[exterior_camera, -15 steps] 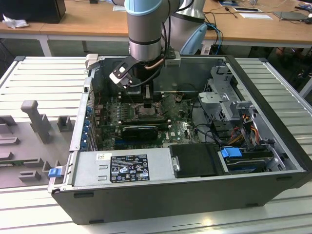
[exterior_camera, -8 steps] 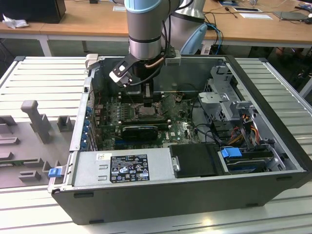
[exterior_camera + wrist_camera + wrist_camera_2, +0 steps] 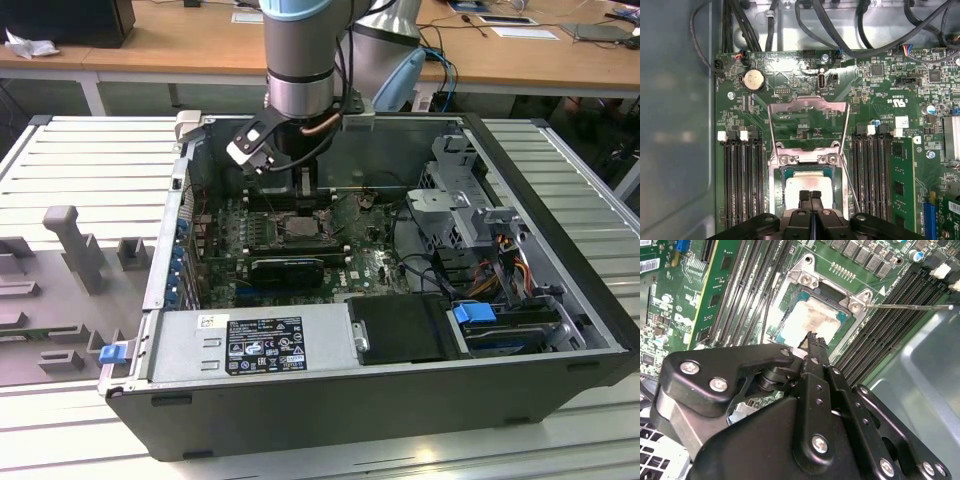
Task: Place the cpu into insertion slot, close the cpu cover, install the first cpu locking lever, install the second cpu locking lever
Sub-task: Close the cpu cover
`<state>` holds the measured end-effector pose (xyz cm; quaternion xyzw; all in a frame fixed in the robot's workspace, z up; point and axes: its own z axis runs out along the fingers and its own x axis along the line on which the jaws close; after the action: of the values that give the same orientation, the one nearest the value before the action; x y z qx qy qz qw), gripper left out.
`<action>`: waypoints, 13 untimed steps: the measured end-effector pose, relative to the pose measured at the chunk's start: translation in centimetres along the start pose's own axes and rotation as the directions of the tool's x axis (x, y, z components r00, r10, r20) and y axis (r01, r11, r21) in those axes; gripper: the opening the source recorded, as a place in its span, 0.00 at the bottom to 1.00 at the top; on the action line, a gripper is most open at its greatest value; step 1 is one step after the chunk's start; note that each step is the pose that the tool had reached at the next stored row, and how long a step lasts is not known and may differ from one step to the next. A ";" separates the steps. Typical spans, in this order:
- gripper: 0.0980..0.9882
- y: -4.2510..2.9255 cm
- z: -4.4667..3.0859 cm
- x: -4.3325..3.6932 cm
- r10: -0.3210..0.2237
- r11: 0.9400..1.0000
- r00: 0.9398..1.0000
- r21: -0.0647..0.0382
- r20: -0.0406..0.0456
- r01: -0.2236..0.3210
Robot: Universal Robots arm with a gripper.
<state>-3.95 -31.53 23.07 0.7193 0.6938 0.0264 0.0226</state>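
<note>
The tool [image 3: 810, 196] is hanging clenched just above the cpu [image 3: 795, 186], its two fingertips pressed together with nothing between them. The cpu is lying flat inside the slot [image 3: 774, 190], near the middle of the board [image 3: 880, 105], between the two banks of memory sockets [image 3: 742, 175]. The cover [image 3: 807, 102] is standing open, tipped away from the slot on its hinge. One thin lever [image 3: 910, 305] is sticking out free at the side.

The danger is probably lying in force and aim. If the tool is pushing down hard on the cpu, it may be bending the fine contacts under the chip. If the cpu is sitting slightly off its corners, a closing cover may be jamming on it. The narrow closed tip may also be slipping off the thin cover frame, or catching the free lever, and scratching the board around the slot.
</note>
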 end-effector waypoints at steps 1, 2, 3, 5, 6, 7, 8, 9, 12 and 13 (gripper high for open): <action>0.01 0.10 0.00 -0.01 0.000 1.000 1.000 0.001 0.000 0.000; 0.01 0.27 0.01 -0.01 0.000 1.000 1.000 0.003 0.000 0.000; 0.01 0.42 0.02 -0.02 0.000 1.000 1.000 0.004 0.000 0.000; 0.01 0.89 0.06 -0.01 0.000 1.000 1.000 0.009 0.000 0.000; 0.01 1.07 0.07 -0.01 0.000 1.000 1.000 0.010 0.000 0.000; 0.01 1.21 0.07 -0.02 0.000 1.000 1.000 0.011 0.001 0.000; 0.01 1.28 0.08 -0.02 0.000 1.000 1.000 0.012 0.000 0.000; 0.01 1.31 0.05 -0.01 0.000 1.000 1.000 0.012 0.001 0.000; 0.01 1.40 -1.09 0.00 0.000 1.000 1.000 0.012 0.000 0.000; 0.01 1.42 -1.21 -0.05 0.000 1.000 1.000 0.012 0.000 0.000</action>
<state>-2.63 -31.63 24.37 0.7194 0.6940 0.0223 0.0184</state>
